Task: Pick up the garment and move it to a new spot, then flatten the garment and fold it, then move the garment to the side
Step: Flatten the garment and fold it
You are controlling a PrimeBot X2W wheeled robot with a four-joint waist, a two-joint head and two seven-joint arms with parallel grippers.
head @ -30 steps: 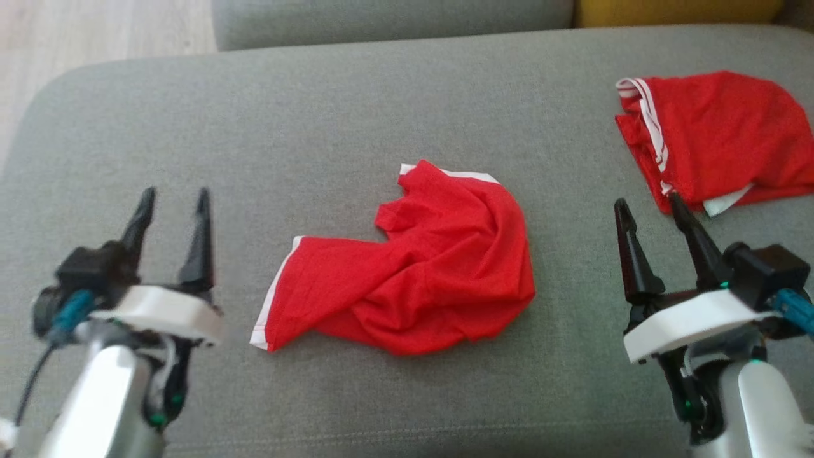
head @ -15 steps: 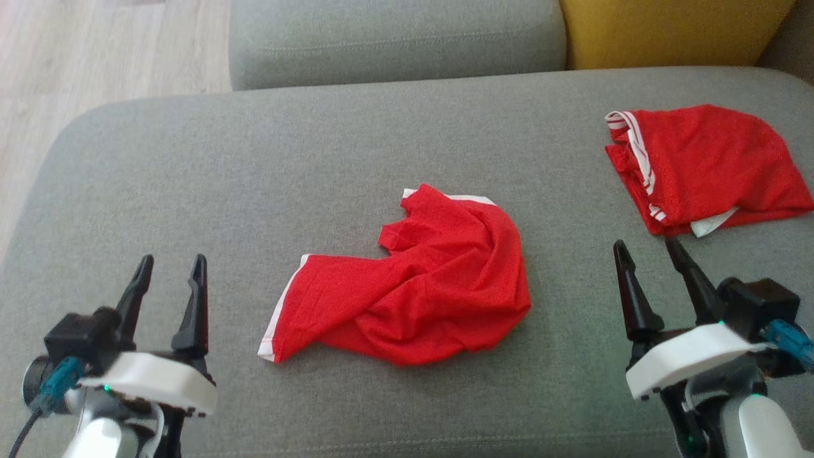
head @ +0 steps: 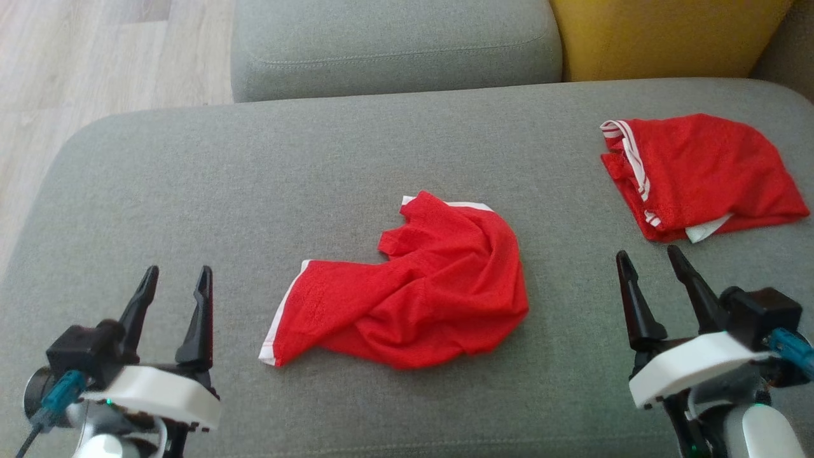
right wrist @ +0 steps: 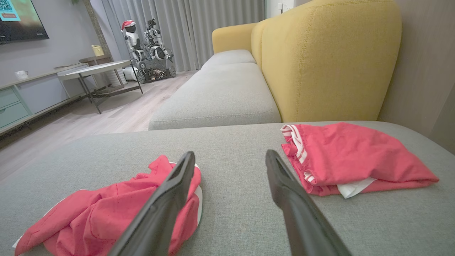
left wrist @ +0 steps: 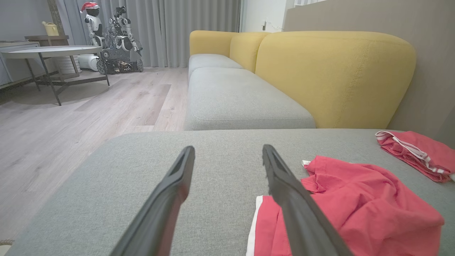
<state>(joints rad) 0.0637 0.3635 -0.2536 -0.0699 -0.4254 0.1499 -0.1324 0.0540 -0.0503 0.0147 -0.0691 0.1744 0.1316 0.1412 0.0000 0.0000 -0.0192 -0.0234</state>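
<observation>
Garment (head: 420, 292) lies crumpled between spread left claw (head: 179, 272) and spread right claw (head: 647, 252); left wrist view takes in a distant robot (left wrist: 93, 23).

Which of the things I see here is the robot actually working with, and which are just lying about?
For the job:
- crumpled red garment, mid grey cushion
- left gripper and right gripper, fingers open, touching nothing

Just lying about:
- folded red garment at the right
- yellow backrest
- round table
- another robot across the room
</observation>
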